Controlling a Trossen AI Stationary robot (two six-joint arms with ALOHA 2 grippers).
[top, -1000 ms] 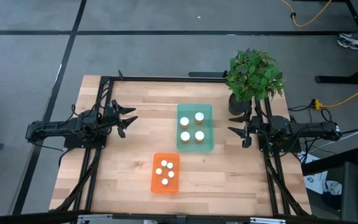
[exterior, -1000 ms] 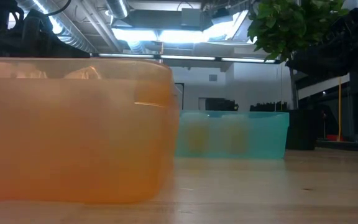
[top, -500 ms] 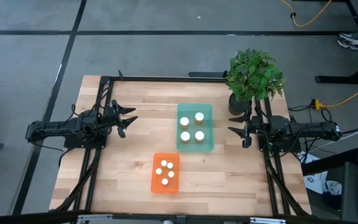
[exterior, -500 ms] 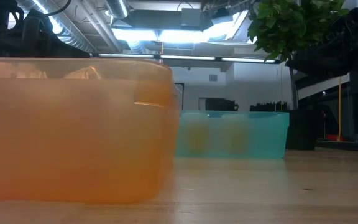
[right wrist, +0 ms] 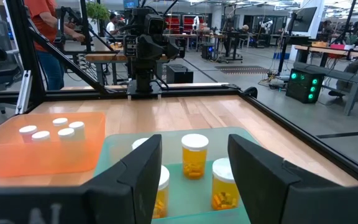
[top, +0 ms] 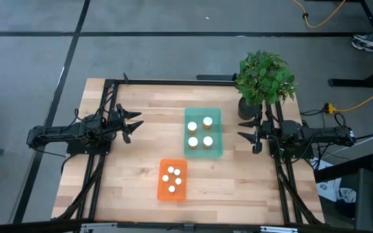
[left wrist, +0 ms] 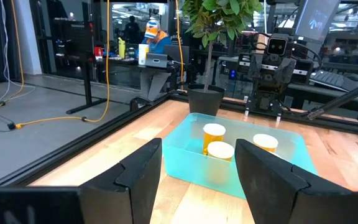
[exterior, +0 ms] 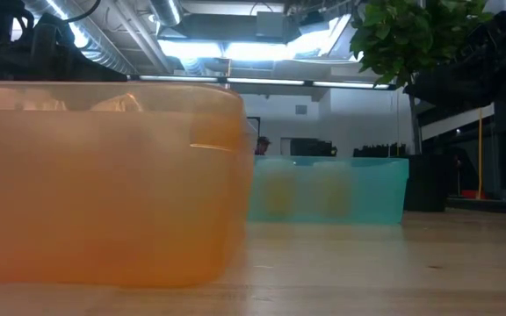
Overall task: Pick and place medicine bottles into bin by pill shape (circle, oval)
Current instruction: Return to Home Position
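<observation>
Medicine bottles [top: 192,142] unmoved since previous frames: four wide-capped in teal bin [top: 203,111], five small in orange bin [top: 163,194], caps up. Arms unchanged too. Only change: person's head [exterior: 262,142] now showing in room behind, above teal bin's near corner in low view. Left claw [top: 135,128] wide, holding nothing, over desk [top: 128,181] left side. Right claw [top: 246,134] wide, holding nothing, at right side near potted plant [top: 264,79]. Bins near desk centre, slightly apart. Open wood around them, both claws well apart from bins.
</observation>
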